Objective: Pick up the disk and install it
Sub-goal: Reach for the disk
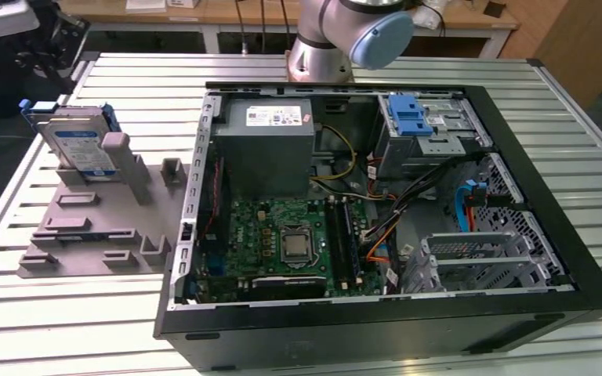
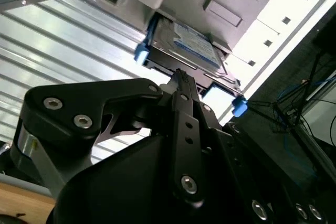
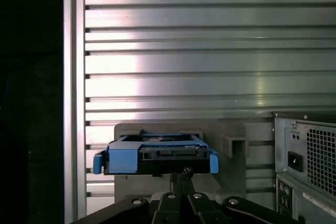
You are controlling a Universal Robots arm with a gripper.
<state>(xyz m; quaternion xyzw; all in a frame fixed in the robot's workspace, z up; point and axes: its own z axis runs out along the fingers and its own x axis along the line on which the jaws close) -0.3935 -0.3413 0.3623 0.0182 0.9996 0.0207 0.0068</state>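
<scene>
The disk (image 1: 76, 145), a silver-grey drive with a white-and-blue label in a blue carrier, stands on edge in a grey holder (image 1: 92, 219) on the exterior view's left. Both wrist views show it too: the disk (image 2: 189, 45) with its label side, and the disk (image 3: 155, 153) end-on, blue frame toward the camera. My gripper (image 3: 181, 173) hangs just short of the disk's near edge, black fingers drawn together, nothing between them. In the second wrist view the gripper (image 2: 181, 75) points at the carrier's edge.
An open computer case (image 1: 385, 196) lies on the slatted metal table (image 1: 71, 329), right of the holder. Inside it are a motherboard (image 1: 291, 243), a power supply (image 1: 264, 145), loose cables and a metal drive cage with a blue bracket (image 1: 411, 117). The arm's base (image 1: 332, 39) stands behind the case.
</scene>
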